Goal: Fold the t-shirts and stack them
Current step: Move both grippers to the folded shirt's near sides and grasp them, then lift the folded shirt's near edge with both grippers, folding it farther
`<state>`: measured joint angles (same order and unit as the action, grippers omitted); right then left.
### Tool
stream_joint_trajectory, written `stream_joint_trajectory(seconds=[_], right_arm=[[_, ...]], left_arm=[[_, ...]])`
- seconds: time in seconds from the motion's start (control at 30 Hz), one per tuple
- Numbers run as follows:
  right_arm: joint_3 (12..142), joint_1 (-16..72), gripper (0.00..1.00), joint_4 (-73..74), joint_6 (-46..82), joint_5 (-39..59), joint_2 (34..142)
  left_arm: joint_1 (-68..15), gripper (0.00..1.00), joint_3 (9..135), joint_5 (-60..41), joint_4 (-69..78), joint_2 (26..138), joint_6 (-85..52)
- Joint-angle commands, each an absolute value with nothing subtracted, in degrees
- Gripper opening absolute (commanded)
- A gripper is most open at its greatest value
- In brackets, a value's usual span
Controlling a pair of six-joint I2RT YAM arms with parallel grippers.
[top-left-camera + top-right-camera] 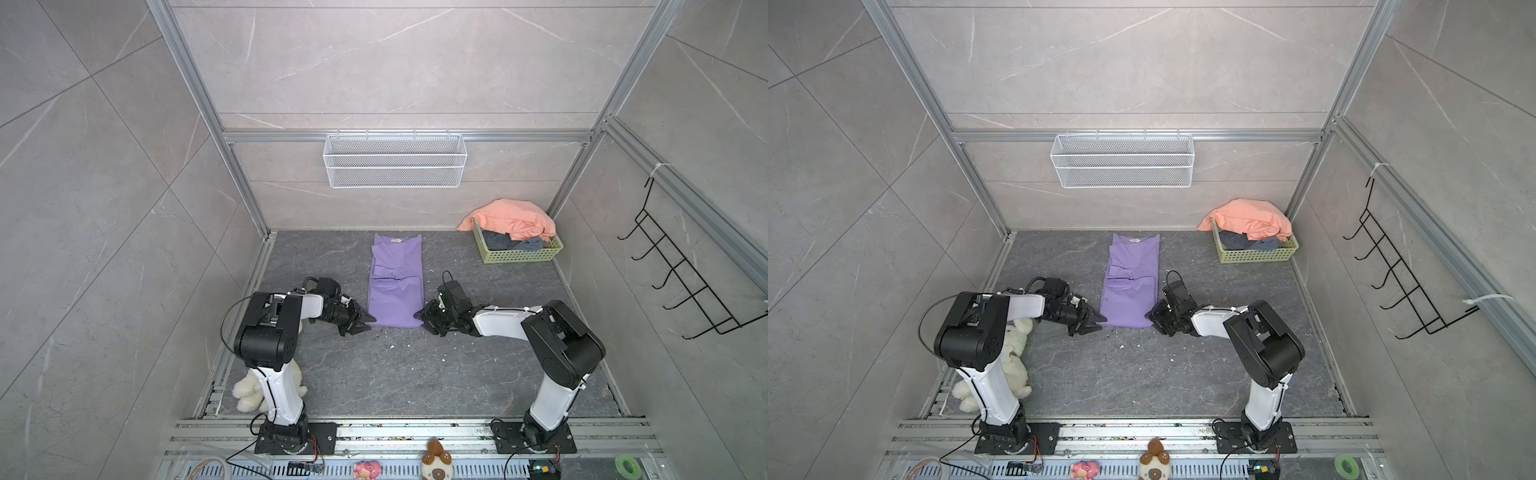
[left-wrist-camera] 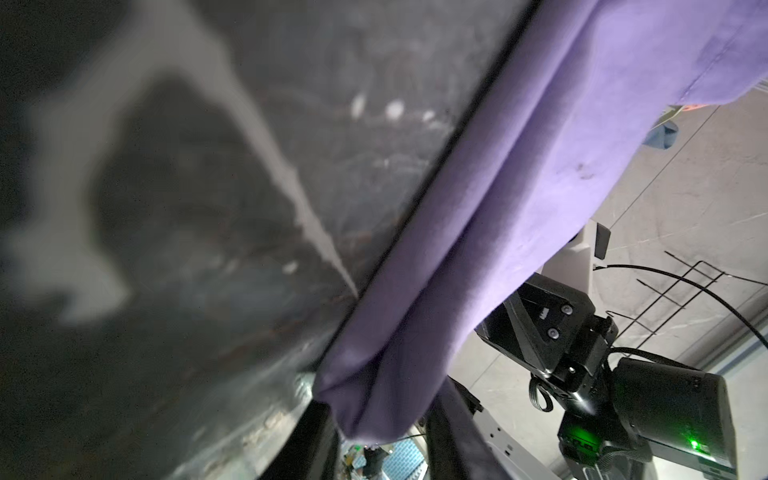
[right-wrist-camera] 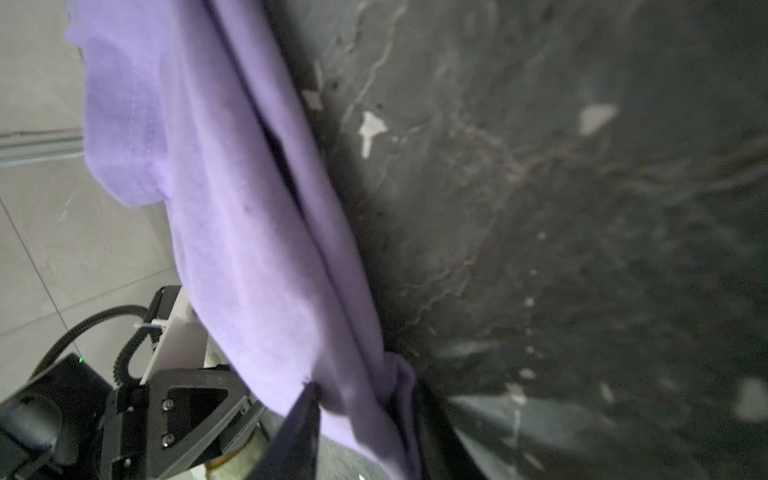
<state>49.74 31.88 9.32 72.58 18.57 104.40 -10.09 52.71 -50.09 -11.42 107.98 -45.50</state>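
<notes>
The lilac t-shirt (image 1: 397, 286) (image 1: 1131, 286) lies folded into a long narrow strip in the middle of the dark floor, collar end toward the back wall. My left gripper (image 1: 369, 323) (image 2: 376, 432) is at its near left corner, shut on that corner of cloth. My right gripper (image 1: 420, 318) (image 3: 365, 407) is at the near right corner, shut on bunched lilac cloth. A salmon-orange t-shirt (image 1: 509, 222) is heaped over a slate-grey one (image 1: 498, 241) at the back right.
A green basket (image 1: 523, 254) in the back right corner holds the salmon-orange and slate-grey shirts. A cream plush dog (image 1: 249, 390) lies by the left arm's base. A white wire basket (image 1: 395, 162) hangs on the back wall and a black hook rack (image 1: 685, 282) on the right wall.
</notes>
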Motion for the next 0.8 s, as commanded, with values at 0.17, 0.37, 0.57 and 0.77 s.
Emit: stream_joint_trajectory(seconds=[0.17, 0.37, 0.57, 0.77], right_arm=[[50.4, 32.3, 0.12, 2.4, 70.3, 15.9, 108.3], [52.2, 32.3, 0.09, -3.3, 65.9, 17.1, 105.8], [52.4, 34.2, 0.08, -13.5, 59.8, 19.4, 100.3], [49.3, 38.6, 0.08, -19.9, 59.2, 19.6, 92.5]], left_arm=[[-9.8, 0.1, 55.3, -45.5, -10.0, 111.3, -48.8], [-9.8, 0.0, 55.2, -45.3, -14.4, 106.5, -46.7], [-9.8, 0.0, 47.6, -46.9, -21.6, 96.4, -45.4], [-10.7, 0.0, 41.6, -46.3, -29.9, 83.6, -45.9]])
